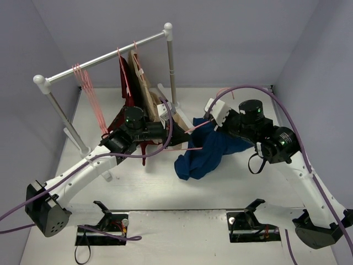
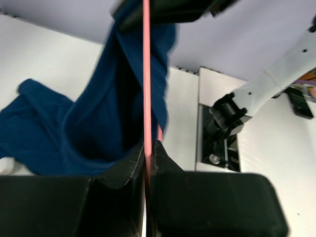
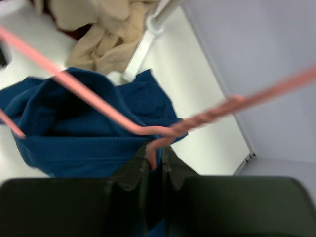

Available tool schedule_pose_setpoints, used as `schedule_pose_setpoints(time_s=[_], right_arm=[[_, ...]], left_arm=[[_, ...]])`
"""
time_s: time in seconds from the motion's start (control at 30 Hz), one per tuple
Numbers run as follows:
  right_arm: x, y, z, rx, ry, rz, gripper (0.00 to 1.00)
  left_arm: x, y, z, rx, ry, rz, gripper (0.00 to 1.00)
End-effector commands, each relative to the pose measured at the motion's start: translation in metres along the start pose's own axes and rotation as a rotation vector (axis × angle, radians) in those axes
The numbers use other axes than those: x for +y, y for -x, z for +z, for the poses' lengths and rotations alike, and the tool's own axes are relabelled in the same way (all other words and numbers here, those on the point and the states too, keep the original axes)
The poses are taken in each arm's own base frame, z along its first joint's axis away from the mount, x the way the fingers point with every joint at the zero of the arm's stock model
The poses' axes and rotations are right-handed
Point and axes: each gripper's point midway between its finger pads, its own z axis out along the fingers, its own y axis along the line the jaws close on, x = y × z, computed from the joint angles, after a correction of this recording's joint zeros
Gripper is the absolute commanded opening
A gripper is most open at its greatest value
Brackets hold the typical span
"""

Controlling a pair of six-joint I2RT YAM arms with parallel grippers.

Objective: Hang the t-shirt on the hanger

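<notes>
The left tool (image 2: 149, 148) is pinched together on a straight wire of the hanger (image 2: 146, 74). The right tool (image 3: 154, 153) is clamped on the hanger by its twisted neck. The t-shirt (image 1: 204, 152) hangs from the right tool, its lower end on the desk (image 1: 165, 190).

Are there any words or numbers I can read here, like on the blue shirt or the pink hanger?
None: no word, number, brand or sign can be read in any view. The navy t-shirt is plain, and the pink hanger is bare wire with no label.
</notes>
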Motion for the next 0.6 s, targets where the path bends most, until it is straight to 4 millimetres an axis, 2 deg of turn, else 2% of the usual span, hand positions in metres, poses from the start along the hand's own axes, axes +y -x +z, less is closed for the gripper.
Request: schedule_pose_setpoints(time_s=[0.0,0.07,0.1,0.13,0.3,0.33,0.47,0.57], right_arm=[[-0.011,0.017,-0.012,-0.078,-0.046,0.005,0.00],[-0.014,0.020,-0.018,-0.092,-0.061,-0.002,0.00],[-0.016,0.020,-0.020,-0.092,-0.071,-0.007,0.00],[-0.019,0.020,-0.024,-0.091,-0.086,-0.012,0.00],[-0.028,0.013,-0.030,-0.061,-0.145,-0.023,0.00],[-0.031,0.012,-0.032,-0.055,-0.158,-0.026,0.00],[-0.043,0.003,-0.038,-0.005,-0.228,-0.036,0.00],[-0.048,0.001,-0.039,0.017,-0.254,-0.043,0.00]], left_arm=[[-0.002,0.060,-0.012,-0.082,0.064,0.179,0.00],[0.007,0.067,-0.013,-0.065,0.126,0.172,0.00],[0.012,0.065,-0.015,-0.047,0.159,0.152,0.03],[0.018,0.070,-0.017,-0.045,0.209,0.132,0.11],[0.042,0.095,-0.035,-0.099,0.432,0.039,0.69],[0.047,0.101,-0.042,-0.121,0.489,0.014,0.73],[0.055,0.123,-0.071,-0.196,0.657,-0.035,0.74],[0.062,0.122,-0.085,-0.253,0.752,-0.135,0.74]])
